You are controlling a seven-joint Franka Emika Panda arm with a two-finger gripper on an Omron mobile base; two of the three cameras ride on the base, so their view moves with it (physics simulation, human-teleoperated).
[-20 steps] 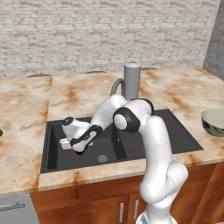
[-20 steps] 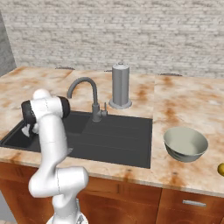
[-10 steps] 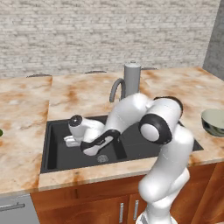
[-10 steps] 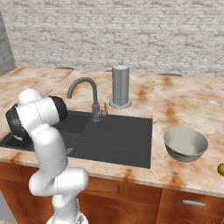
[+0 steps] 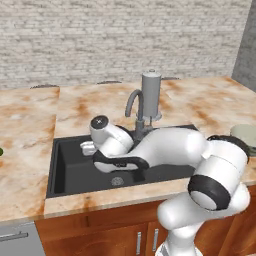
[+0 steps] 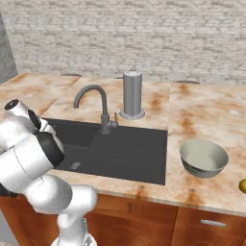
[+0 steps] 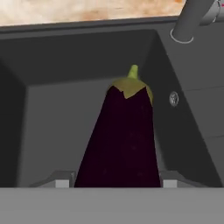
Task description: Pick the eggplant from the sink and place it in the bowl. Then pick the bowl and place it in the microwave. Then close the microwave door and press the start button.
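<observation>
My claw (image 7: 117, 183) is raised above the sink (image 7: 52, 109), fingers either side of the eggplant (image 7: 124, 140), gripping it.

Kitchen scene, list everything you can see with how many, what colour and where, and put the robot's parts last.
eggplant: one, dark purple with a yellow-green cap, above the sink between the finger tips
sink: one, dark grey, set in the counter
faucet: one, grey, curved, at the sink's back edge
canister: one, grey, upright on the counter behind the sink
bowl: one, pale cream-green, on the counter right of the sink
counter: one, orange-beige marble, around the sink
wall: one, grey brick, behind the counter
cabinets: brown wood, under the counter
yellow thing: one, cut off at the right edge, on the counter
arm: one, white with dark joints, reaching over the sink
gripper: one, tips either side of the eggplant
</observation>
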